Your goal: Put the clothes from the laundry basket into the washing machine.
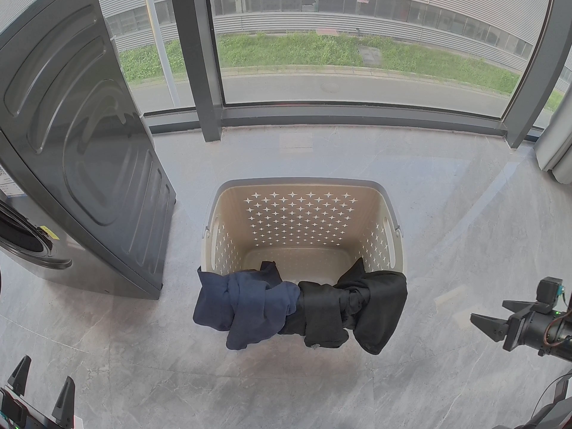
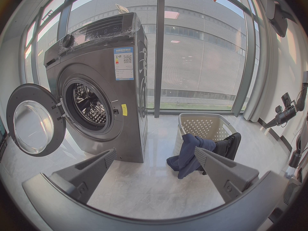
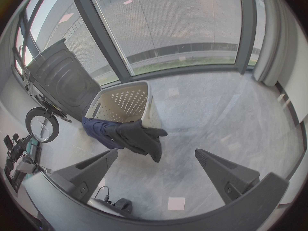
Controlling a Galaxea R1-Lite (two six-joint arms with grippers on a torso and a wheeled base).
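Observation:
A beige laundry basket (image 1: 390,221) stands on the floor in front of me. Over its near rim hang a navy garment (image 1: 244,305) and a black garment (image 1: 357,308), twisted together. The grey washing machine (image 1: 89,150) is at the left; its round door (image 2: 33,119) is swung open and the drum (image 2: 88,105) is exposed. My left gripper (image 1: 42,385) sits low at the near left, open and holding nothing, well short of the basket (image 2: 205,125). Open too, my right gripper (image 1: 497,317) hovers to the right of the basket (image 3: 125,100), apart from the clothes (image 3: 141,138).
A floor-to-ceiling window with a dark pillar (image 1: 193,55) runs behind the basket. A pale curtain (image 1: 557,144) hangs at the far right. Bare tiled floor (image 1: 453,210) surrounds the basket, with a narrow gap between it and the washer.

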